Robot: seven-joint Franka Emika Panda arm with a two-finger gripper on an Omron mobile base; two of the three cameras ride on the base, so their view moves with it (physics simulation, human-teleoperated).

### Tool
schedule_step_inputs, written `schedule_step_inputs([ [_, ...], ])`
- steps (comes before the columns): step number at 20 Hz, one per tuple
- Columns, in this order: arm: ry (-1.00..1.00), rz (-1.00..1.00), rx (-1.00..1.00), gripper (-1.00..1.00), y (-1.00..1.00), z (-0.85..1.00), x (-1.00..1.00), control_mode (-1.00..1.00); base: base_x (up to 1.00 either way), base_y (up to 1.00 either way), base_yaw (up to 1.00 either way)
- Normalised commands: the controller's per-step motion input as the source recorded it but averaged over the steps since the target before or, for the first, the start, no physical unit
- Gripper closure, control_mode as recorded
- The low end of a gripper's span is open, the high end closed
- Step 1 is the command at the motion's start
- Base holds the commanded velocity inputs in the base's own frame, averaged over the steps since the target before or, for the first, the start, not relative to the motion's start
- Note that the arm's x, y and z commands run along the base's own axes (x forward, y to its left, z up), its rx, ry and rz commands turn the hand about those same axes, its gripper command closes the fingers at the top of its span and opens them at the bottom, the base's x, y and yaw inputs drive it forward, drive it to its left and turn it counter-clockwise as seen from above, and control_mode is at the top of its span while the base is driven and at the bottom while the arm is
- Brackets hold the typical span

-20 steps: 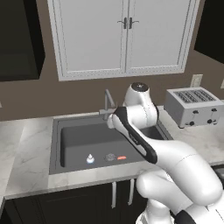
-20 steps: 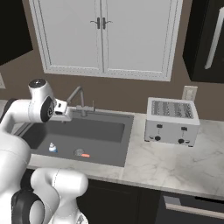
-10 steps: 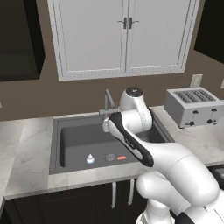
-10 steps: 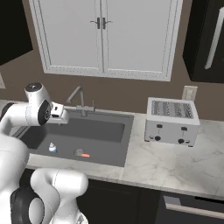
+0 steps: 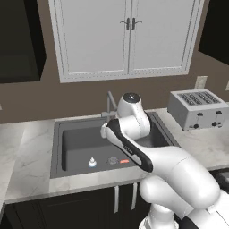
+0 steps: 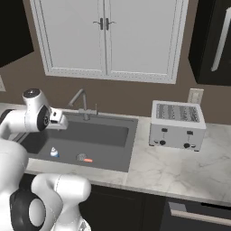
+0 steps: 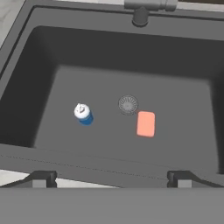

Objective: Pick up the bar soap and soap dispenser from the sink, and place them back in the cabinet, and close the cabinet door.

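Your gripper (image 7: 112,179) hangs over the sink (image 7: 26,78) with its jaws spread wide, nothing between them. Ahead of the jaws on the basin floor lies the bar soap (image 7: 145,124), nearer the right tip; the soap dispenser (image 7: 82,113) stands upright toward the left tip, and the drain (image 7: 128,105) sits between the two, just beyond.

Watch the soap: it is a thin, flat, smooth orange slab flush with the matte dark floor, so the tips may skid over it or push it toward the drain. The bottle is a small round blue body with a white pump; an off-centre squeeze could tip it over.
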Motion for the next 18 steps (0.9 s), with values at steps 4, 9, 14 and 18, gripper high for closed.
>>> schedule_step_inputs([
  [4,0.0,0.0,0.0,-1.0,0.12,-0.08,0.08,-1.0,0.0,0.0,0.0],
  [9,0.0,0.0,0.0,-1.0,0.09,-0.05,0.13,-1.0,0.0,0.0,0.0],
  [14,0.0,0.0,0.0,-1.0,0.1,-0.05,0.16,-1.0,0.0,0.0,0.0],
  [18,0.0,0.0,0.0,-1.0,0.1,-0.06,0.14,-1.0,0.0,0.0,0.0],
])
